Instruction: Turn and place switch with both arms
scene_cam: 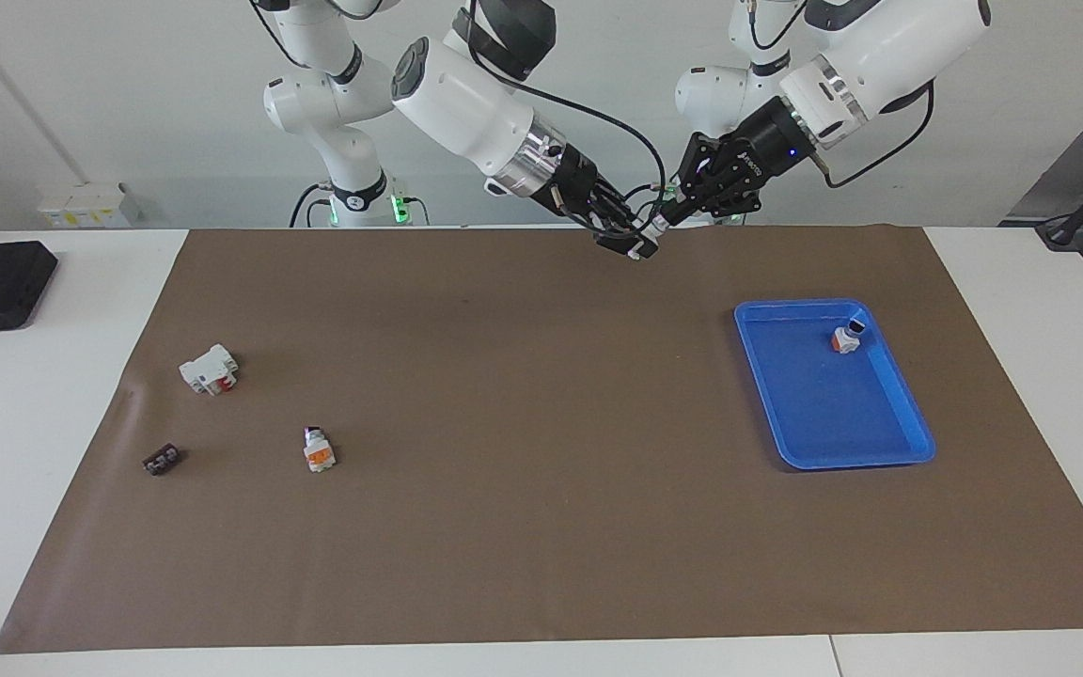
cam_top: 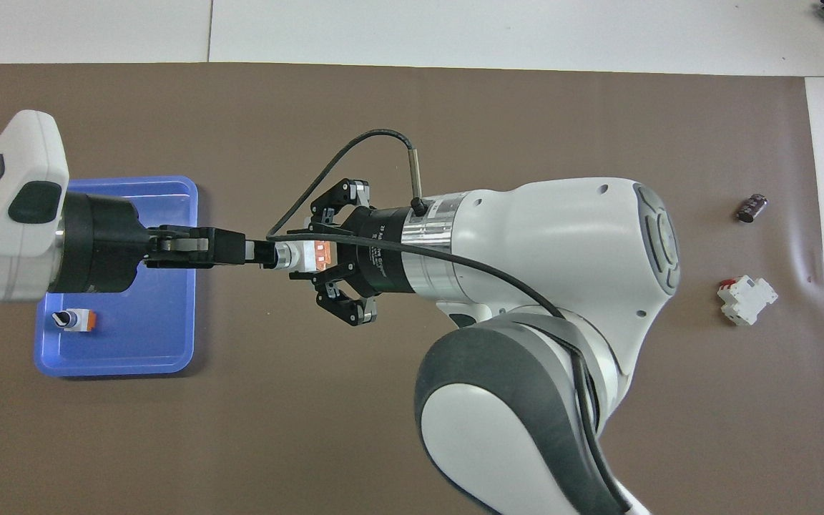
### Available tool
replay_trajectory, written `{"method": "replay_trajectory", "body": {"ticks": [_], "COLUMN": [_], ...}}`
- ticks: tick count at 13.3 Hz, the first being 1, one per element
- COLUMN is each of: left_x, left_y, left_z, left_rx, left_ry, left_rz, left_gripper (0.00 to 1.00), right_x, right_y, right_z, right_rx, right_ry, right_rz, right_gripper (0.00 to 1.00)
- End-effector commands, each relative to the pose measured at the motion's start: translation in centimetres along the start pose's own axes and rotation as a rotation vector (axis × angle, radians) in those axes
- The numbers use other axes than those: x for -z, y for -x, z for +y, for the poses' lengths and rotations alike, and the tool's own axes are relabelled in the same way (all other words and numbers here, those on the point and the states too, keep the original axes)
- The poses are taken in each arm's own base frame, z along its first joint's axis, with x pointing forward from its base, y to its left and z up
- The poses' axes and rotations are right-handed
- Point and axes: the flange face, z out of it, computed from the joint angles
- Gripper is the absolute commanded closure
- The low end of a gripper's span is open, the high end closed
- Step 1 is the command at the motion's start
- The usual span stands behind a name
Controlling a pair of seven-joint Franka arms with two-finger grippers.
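Three switches: one held in the air between the two grippers [cam_top: 297,255], one on the brown mat [scene_cam: 319,449], one in the tray [scene_cam: 847,337]. One blue tray [scene_cam: 899,442]. One larger white block with a red part [scene_cam: 209,369]. One small dark flat piece [scene_cam: 161,460]. One brown mat [scene_cam: 541,527]. Two large white arms, each ending in one black gripper: left gripper [scene_cam: 662,222], right gripper [scene_cam: 634,246].
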Motion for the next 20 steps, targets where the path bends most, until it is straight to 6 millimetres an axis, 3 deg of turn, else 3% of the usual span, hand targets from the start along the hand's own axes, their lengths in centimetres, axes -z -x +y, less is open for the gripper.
{"method": "replay_trajectory", "body": {"ticks": [1, 7, 16, 20], "left_x": [-1.1, -1.6, -1.5, -1.5], "left_y": [1.6, 1.7, 1.6, 1.6], "left_z": [0.7, 1.8, 1.8, 1.9], "left_rx": [0.094, 0.542, 1.200, 1.357], "left_ry": [0.005, 0.000, -0.007, -0.007], "left_rz": [-0.025, -0.023, -0.021, -0.020], "left_gripper": [1.00, 1.00, 1.00, 1.00], "right_x": [0.0, 0.0, 0.0, 0.0], "right_y": [1.2, 1.2, 1.2, 1.2], "right_z": [0.5, 0.5, 0.4, 0.5], "right_rx": [-0.008, -0.008, -0.009, -0.008], "right_ry": [-0.014, -0.014, -0.015, -0.014], "right_rz": [-0.026, -0.026, -0.026, -0.026], "right_gripper": [1.00, 1.00, 1.00, 1.00]}}
